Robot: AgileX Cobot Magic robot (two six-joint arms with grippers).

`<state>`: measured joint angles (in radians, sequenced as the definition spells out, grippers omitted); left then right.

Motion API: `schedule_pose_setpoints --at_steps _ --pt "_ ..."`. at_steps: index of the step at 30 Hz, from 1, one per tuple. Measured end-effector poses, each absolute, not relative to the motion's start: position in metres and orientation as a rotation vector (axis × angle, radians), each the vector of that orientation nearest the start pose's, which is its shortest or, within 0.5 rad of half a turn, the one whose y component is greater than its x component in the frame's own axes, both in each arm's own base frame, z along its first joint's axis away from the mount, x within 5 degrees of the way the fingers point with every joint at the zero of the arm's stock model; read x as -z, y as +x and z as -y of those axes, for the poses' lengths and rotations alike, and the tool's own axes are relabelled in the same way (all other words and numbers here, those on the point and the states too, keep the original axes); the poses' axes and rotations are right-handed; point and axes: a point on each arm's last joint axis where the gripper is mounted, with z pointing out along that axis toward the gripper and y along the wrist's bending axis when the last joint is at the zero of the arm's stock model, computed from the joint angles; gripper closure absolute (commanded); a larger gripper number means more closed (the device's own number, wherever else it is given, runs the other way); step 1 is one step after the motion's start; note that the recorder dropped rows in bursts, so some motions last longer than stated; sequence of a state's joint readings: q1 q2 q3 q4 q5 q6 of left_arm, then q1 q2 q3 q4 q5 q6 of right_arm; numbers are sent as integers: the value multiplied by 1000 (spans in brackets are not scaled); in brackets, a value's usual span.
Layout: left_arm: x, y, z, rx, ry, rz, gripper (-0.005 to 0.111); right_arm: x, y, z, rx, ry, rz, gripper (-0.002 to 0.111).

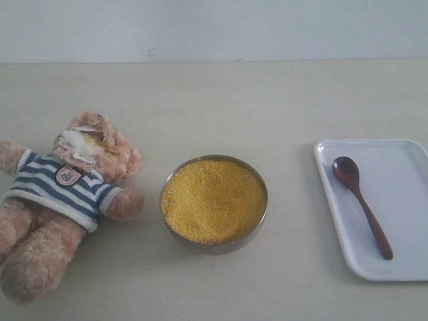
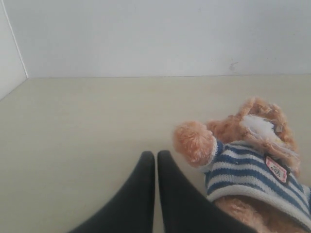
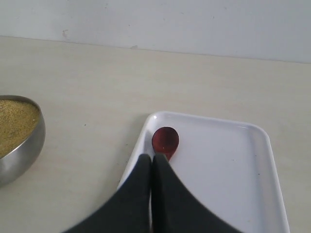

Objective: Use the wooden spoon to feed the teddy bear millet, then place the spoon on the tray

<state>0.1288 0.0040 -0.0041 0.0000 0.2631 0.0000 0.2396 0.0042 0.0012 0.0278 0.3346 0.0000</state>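
Note:
The teddy bear (image 1: 60,207) lies on its back at the table's left in its blue-and-white striped shirt. A round metal bowl (image 1: 217,247) full of yellow millet (image 1: 212,199) stands at the centre. On the white tray (image 1: 401,200) at the right lies the dark wooden spoon (image 1: 361,200), its bowl pointing to the far side. Neither gripper shows in the exterior view. My left gripper (image 2: 156,154) is shut and empty beside the bear's arm (image 2: 194,143). My right gripper (image 3: 152,156) is shut over the tray's edge (image 3: 141,141), covering the handle of the spoon (image 3: 165,140).
A pale wall (image 1: 214,30) closes the table's far side. Bare tabletop (image 1: 287,100) lies between the bowl, the tray and the wall. In the right wrist view the bowl (image 3: 24,150) sits off to one side of the tray.

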Motion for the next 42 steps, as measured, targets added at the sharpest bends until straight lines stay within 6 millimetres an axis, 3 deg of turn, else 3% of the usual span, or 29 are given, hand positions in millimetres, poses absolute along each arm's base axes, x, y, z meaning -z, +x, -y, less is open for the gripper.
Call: schedule_pose_setpoints --at_steps 42 --pt "-191 55 -5 -73 -87 -1745 103 -182 52 -14 -194 -202 -1817 108"
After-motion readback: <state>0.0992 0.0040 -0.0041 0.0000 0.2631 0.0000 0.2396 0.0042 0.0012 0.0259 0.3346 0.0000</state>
